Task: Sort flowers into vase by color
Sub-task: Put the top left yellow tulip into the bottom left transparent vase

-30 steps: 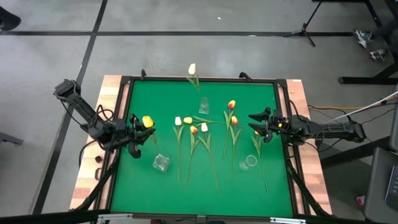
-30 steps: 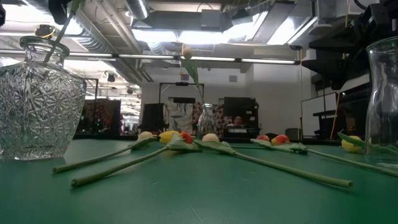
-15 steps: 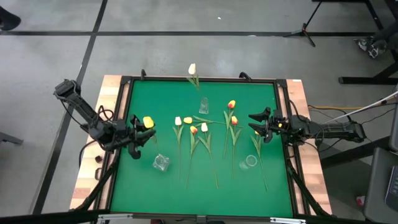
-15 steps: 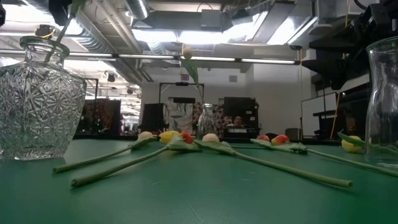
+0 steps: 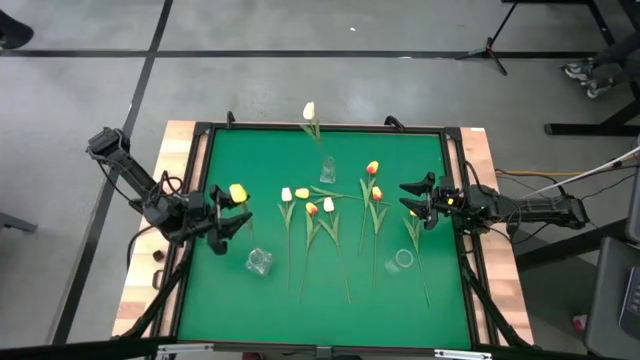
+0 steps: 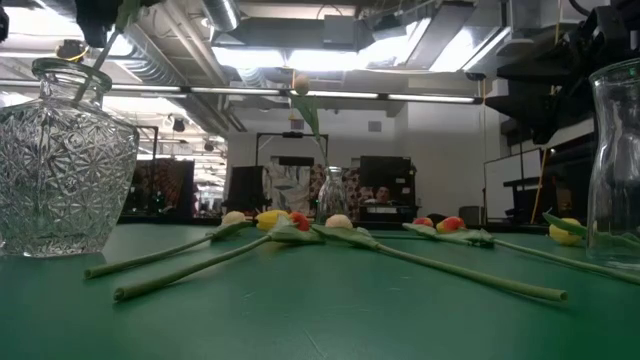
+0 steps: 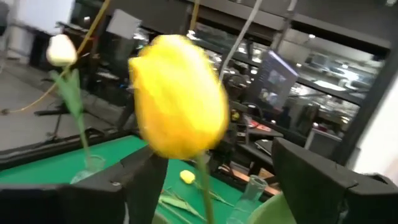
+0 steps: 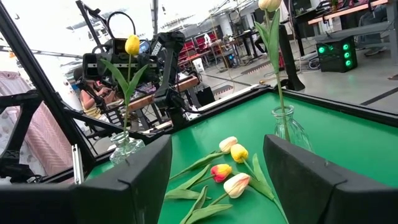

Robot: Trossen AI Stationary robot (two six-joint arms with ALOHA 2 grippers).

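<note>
A yellow tulip is seen standing in the cut-glass vase at the green worktop's left side, its head between the spread fingers of the left hand. The right hand is held spread at the right edge, and the other tulips are left lying mid-worktop.

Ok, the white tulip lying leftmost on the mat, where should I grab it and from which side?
Take the white tulip on its bare lower stem, below the leaves, coming straight down with fingers across it. It lies flat, head toward the far edge, and there the stem looks clear of the orange tulip beside it. The left gripper, open nearby, seems closer.
</note>
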